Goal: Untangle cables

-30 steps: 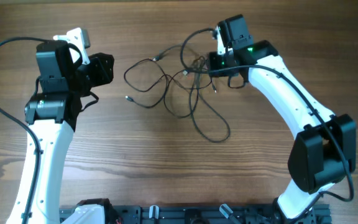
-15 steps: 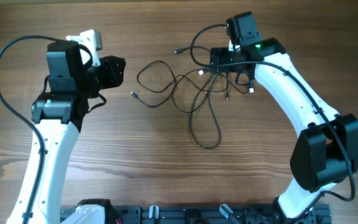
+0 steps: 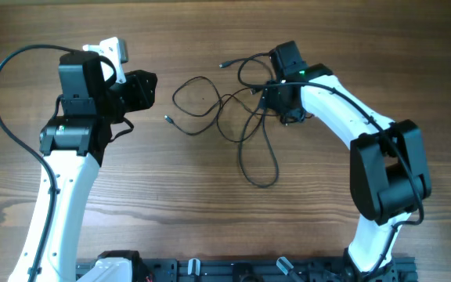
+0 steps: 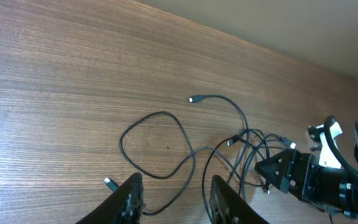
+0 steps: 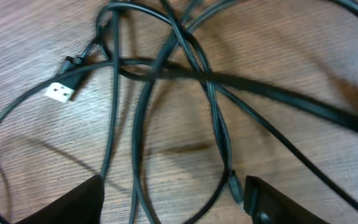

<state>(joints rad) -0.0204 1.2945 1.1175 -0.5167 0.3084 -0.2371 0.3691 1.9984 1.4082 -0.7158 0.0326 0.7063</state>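
The cables (image 3: 241,100) are thin black cords lying on the wood table in loose, crossing loops, with one long loop trailing toward the front. My right gripper (image 3: 266,100) is low over the right side of the tangle. In the right wrist view it (image 5: 176,205) is open, and several crossed cable strands (image 5: 166,68) lie on the table between its fingers. My left gripper (image 3: 149,90) hovers left of the cords. It (image 4: 178,202) is open and holds nothing, and the cables (image 4: 166,149) lie spread on the table ahead of and below it.
Silvery plug ends lie free: one plug (image 3: 168,119) on the left and another plug (image 3: 224,65) at the back. A white-faced plug (image 5: 59,92) lies just ahead of the right fingers. Bare wood table (image 3: 210,227) stretches toward the front edge.
The right gripper opened, then swung left and down onto the tangle. The cords' right side settled back on the table. The left arm shifted slightly right earlier and then stayed still.
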